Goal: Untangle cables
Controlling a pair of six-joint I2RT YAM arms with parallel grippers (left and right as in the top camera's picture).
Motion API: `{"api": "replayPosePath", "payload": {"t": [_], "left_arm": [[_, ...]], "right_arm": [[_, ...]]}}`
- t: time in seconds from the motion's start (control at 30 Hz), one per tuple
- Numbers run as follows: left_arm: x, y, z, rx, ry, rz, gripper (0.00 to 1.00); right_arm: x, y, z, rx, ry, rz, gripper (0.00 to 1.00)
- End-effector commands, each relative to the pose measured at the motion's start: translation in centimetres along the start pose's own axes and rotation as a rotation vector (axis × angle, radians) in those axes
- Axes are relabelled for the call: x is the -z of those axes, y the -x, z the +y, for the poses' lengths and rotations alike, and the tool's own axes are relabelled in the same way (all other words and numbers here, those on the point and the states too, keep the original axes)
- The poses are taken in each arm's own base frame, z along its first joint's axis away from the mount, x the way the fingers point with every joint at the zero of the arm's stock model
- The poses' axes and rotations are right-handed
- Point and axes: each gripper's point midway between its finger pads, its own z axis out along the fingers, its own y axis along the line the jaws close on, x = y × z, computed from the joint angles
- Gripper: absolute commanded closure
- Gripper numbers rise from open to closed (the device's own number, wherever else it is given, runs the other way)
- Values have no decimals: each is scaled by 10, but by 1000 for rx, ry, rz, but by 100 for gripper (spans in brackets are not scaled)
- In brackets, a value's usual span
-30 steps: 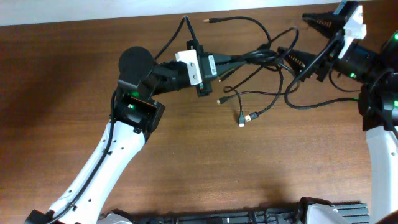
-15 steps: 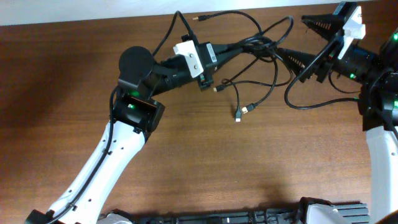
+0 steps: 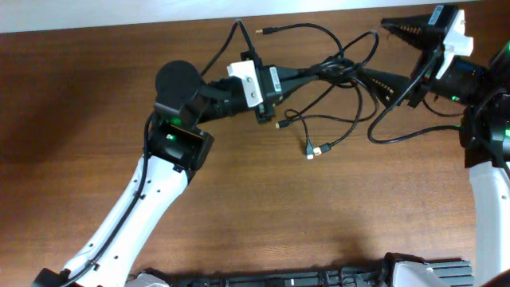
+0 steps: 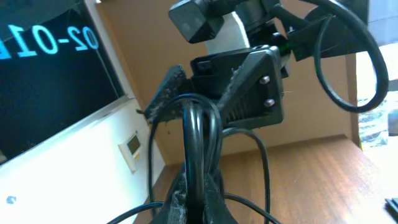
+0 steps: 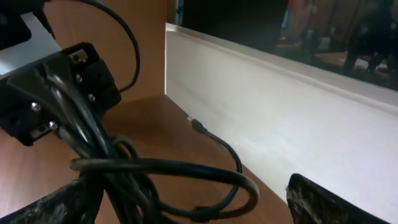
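Above the brown wooden counter (image 3: 319,215) hang the cables (image 3: 344,121) in the upper middle of the frame, where the left gripper (image 3: 315,73) has its jaws clenched on the knotted bundle, while the right gripper (image 3: 390,54), jaws released around one loop, should probably next close on a single strand and pull it free.

- Open room: bare brown wooden tabletop (image 3: 72,119) on the left; also the near-centre stretch between the two arms.
- Obstacle: thin black flexible cables (image 3: 339,68), bunched between left gripper (image 3: 291,77) and right gripper (image 3: 372,48), with loops and plug ends trailing toward mid-table.
- Obstacle: white-and-black left arm (image 3: 135,215), slanting from near edge to centre.
- Obstacle: white-and-black right arm (image 3: 486,183), along the right edge.
- Boundary: white strip (image 3: 119,12) along the far edge.
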Motion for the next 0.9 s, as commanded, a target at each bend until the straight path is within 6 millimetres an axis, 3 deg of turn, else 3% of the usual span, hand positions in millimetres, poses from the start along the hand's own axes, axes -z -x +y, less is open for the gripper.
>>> {"api": "replayPosePath", "payload": {"t": [0.0, 0.13, 0.3, 0.5, 0.87], "left_arm": [[-7, 21, -20, -19, -57, -45, 100], [-10, 20, -33, 1, -116, -44, 100], [-10, 17, -36, 14, -129, -34, 100], [-11, 15, -24, 16, -63, -21, 100], [-13, 14, -48, 46, -179, -25, 100]], "right_arm": [[-1, 7, 1, 31, 1, -13, 8], [0, 7, -15, 53, -92, -3, 7], [0, 15, -16, 96, -94, -23, 8], [0, 16, -11, 100, -69, -29, 8], [0, 25, -12, 152, -73, -51, 8]]}}
